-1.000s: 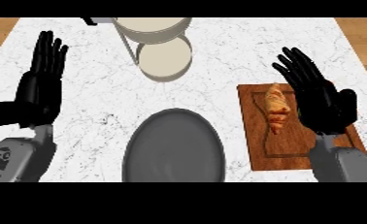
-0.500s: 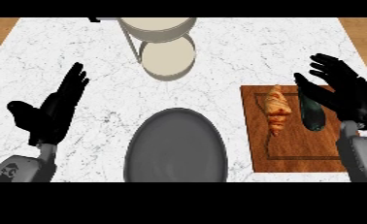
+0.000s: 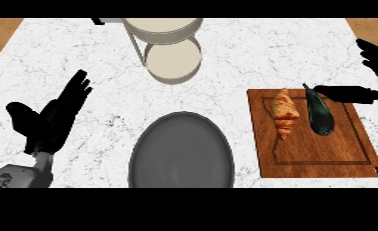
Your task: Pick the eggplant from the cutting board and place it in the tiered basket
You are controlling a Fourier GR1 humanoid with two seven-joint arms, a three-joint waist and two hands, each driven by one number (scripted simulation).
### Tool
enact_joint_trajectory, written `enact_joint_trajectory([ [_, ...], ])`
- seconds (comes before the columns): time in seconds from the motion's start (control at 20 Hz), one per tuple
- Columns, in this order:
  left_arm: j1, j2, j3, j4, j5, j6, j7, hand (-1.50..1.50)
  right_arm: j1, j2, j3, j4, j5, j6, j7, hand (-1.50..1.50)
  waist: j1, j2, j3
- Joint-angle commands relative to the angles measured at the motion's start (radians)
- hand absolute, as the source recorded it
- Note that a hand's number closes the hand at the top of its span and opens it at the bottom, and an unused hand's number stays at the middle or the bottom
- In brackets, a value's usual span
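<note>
— Where is the dark green, tapered eggplant [image 3: 320, 115]?
— On the brown wooden cutting board [image 3: 314, 152], beside a golden croissant [image 3: 285, 113].
— And the hands?
— Black right hand [image 3: 347, 93] just to the right of it, fingers spread; black left hand [image 3: 52, 115] open at left; cream tiered basket [image 3: 169, 46] far off.

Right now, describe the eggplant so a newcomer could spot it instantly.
Find the brown wooden cutting board at the right of the white marble counter. Two things lie on it: the dark green-black elongated eggplant is the right-hand one, beside the orange-brown croissant.
</note>
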Motion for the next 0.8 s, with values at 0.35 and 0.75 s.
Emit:
enact_joint_trajectory([
  [0.35,0.036,-0.011,-0.014,-0.009,-0.018,-0.019,-0.023,0.0,-0.2,-0.196,0.173,-0.045,-0.2,0.694,0.449,-1.5,0.025,0.001,0.0],
  [0.75,0.017,-0.012,0.04,-0.026,-0.033,-0.038,0.027,0.0,-0.258,-0.062,0.197,0.01,-0.135,0.638,0.575,-1.5,0.004,0.002,0.004],
])
